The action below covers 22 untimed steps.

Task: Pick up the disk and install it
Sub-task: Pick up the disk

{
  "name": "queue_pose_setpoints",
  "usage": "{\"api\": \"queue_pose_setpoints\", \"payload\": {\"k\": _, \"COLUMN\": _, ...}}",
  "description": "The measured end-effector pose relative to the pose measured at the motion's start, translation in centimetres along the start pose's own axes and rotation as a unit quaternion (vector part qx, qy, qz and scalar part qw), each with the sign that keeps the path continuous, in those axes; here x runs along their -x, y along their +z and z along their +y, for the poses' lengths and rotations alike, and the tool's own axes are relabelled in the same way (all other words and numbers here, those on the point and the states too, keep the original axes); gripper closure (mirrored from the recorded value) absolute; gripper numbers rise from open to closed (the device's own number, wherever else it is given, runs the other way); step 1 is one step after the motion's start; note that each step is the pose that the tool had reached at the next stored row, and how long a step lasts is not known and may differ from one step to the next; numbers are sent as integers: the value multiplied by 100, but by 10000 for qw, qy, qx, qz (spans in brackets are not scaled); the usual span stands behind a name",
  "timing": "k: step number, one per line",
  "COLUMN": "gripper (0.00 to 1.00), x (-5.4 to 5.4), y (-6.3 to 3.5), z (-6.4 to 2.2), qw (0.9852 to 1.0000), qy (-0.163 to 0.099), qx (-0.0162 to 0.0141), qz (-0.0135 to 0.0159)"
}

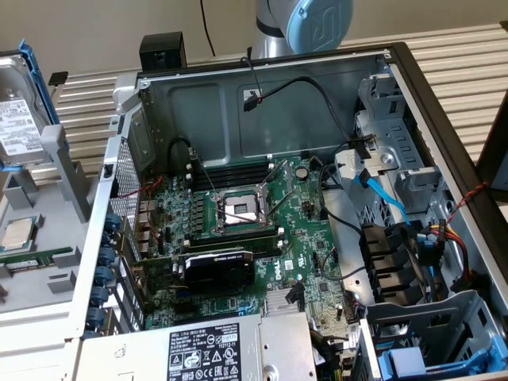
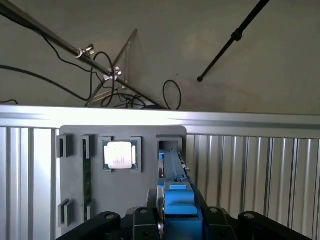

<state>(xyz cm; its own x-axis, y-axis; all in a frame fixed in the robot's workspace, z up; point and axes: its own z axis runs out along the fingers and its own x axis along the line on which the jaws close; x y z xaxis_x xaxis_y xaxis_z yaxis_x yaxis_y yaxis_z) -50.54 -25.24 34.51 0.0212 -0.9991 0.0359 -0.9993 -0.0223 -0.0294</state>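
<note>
The disk (image 1: 17, 111) is a silver hard drive with a white barcode label in a blue plastic carrier. It stands on edge in a slot of the grey holder tray (image 1: 48, 262) at the exterior view's far left, outside the open computer case (image 1: 262, 214). In the wrist view the disk (image 2: 172, 170) appears edge-on, its blue carrier end lying between the black parts of my gripper (image 2: 180, 227). Whether the gripper presses on the carrier is not visible. The arm's blue joint (image 1: 317, 24) sits behind the case's back wall.
A square silver CPU chip (image 2: 120, 155) lies in the grey tray beside the disk, also seen as the chip (image 1: 20, 232). Inside the case are the motherboard, a graphics card (image 1: 218, 270), loose cables, a labelled power supply (image 1: 206, 353) and blue-clipped drive bays (image 1: 429, 357).
</note>
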Motion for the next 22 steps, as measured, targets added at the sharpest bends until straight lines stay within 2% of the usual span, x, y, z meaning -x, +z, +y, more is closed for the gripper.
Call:
{"api": "queue_pose_setpoints", "payload": {"k": 9, "gripper": 63, "x": 33, "y": -299, "z": -10, "qw": 10000, "qy": 3, "qx": -96, "qz": 7}}
{"api": "queue_pose_setpoints", "payload": {"k": 13, "gripper": 63, "x": 49, "y": -469, "z": -15, "qw": 9999, "qy": 4, "qx": -119, "qz": 8}}
{"api": "queue_pose_setpoints", "payload": {"k": 18, "gripper": 63, "x": 84, "y": -664, "z": -27, "qw": 9999, "qy": 5, "qx": -166, "qz": 9}}
{"api": "queue_pose_setpoints", "payload": {"k": 22, "gripper": 63, "x": 90, "y": -808, "z": -107, "qw": 9998, "qy": 6, "qx": -178, "qz": 10}}
